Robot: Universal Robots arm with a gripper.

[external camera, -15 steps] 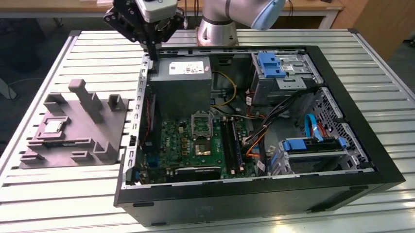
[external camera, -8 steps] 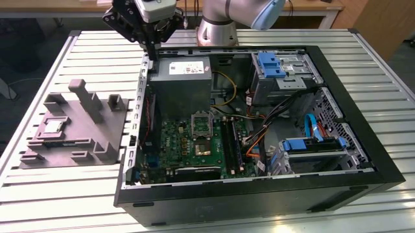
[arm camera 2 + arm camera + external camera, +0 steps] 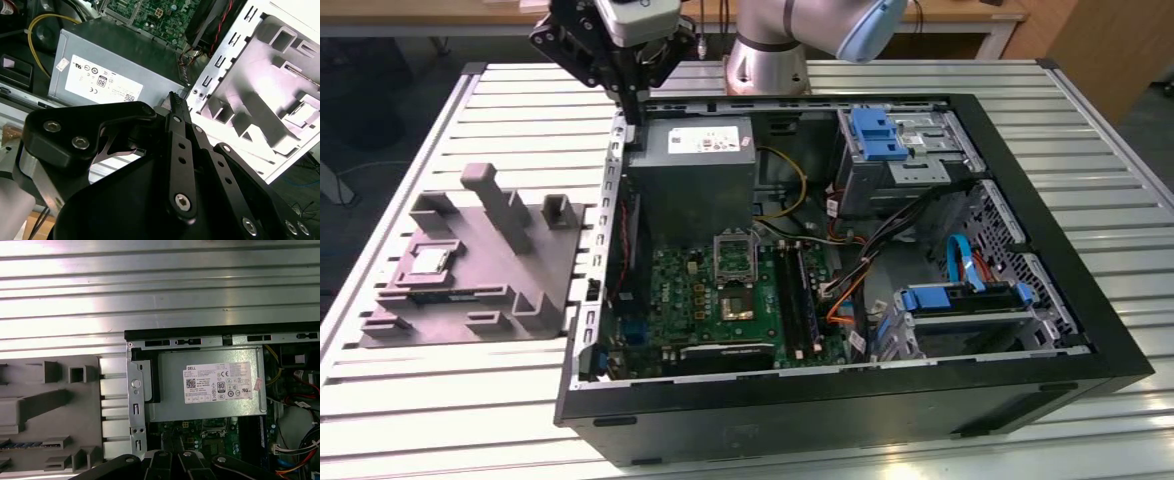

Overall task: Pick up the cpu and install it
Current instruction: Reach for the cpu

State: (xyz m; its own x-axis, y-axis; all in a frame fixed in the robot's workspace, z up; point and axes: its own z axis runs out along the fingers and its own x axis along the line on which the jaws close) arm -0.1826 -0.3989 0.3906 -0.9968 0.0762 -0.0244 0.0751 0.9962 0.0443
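Observation:
The cpu (image 3: 427,263) is a small pale square chip lying flat in a recess of the grey moulded tray (image 3: 494,300), on the exterior view's left. My gripper (image 3: 632,115) hangs above the back left corner of the open computer case (image 3: 1067,330), well away from the cpu and higher than it. In the second wrist view my gripper (image 3: 174,98) has its black fingers closed together with nothing between them. The tray (image 3: 270,85) shows beside the case wall in that view. Inside the case, the motherboard (image 3: 680,290) carries the open processor socket (image 3: 734,257).
A grey power supply box (image 3: 700,150) with a white label sits just below my gripper, inside the case. Drive cages with blue clips (image 3: 881,135), cables and a dark chip (image 3: 736,305) crowd the case. The ribbed metal table (image 3: 440,400) surrounds the case and tray.

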